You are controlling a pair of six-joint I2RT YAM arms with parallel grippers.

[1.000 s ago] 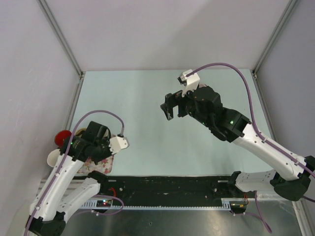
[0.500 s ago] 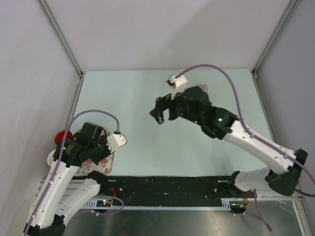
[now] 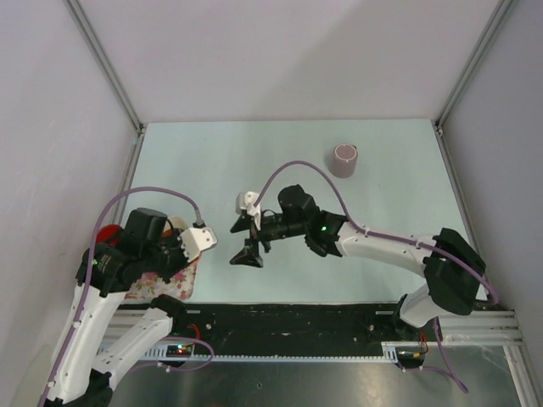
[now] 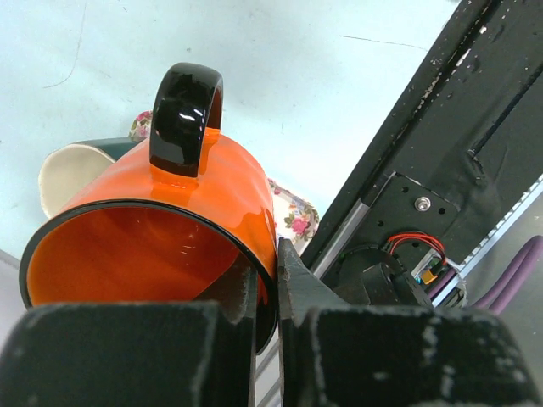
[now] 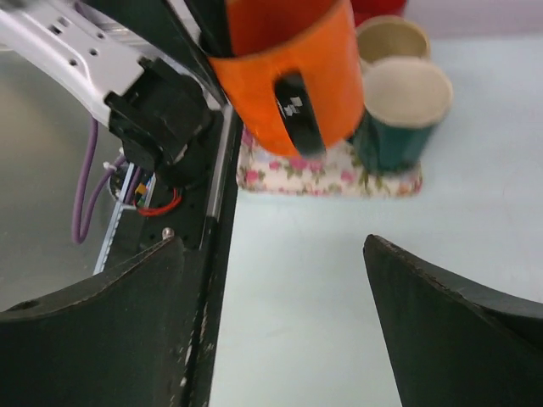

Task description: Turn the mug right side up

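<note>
**Handover at the near-left corner:** The left arm is standing bent at the elbow over the near-left part of the counter (image 3: 280,161). Its tool (image 4: 267,263) is pinching the black rim of the orange mug (image 4: 170,195), one finger inside the wall and one outside. The mug is hanging clear above a floral tray (image 5: 327,178), with its mouth facing the left wrist. Its black handle is sitting about a quarter turn round from the grip, facing the right arm.

The right arm is lying stretched low and nearly level across the counter toward the left arm. Its tool (image 3: 244,242) is gaping wide, holding nothing, and is apart from the mug.

A teal cup (image 5: 399,119) is standing mouth up on the tray, with a cream cup (image 5: 390,38) just behind it. A mauve cup (image 3: 344,159) is sitting alone near the far edge, well apart from both arms.
</note>
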